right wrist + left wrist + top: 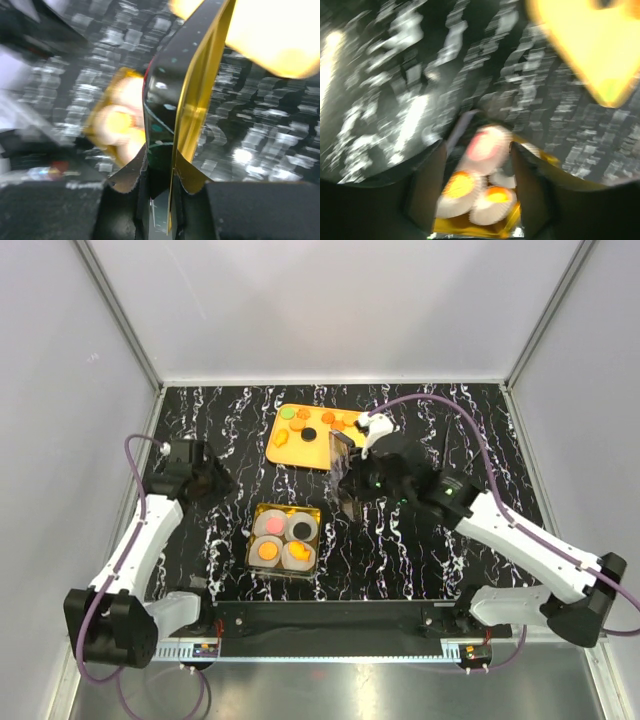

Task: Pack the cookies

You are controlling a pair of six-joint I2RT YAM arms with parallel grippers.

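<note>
Near the front of the black marbled table [420, 550], a square gold box [262, 512] holds four white paper cups [490, 210], each with one of the small flat cookies [268, 551] inside; more cookies lie on the flat orange tray [283, 453] behind. The right gripper [160, 192] pinches the black, gold-lined lid [165, 115] on edge, probably to cap the box; the left gripper [476, 165] hangs partly open and empty, off to the box's left.

Left wrist: motion-blurred, orange tray [590, 50] cut off by top edge | Right wrist: blurred, upright lid [172, 115] hides part of the box [112, 125] | Top: cookies [309, 434] small but shapes visible
</note>
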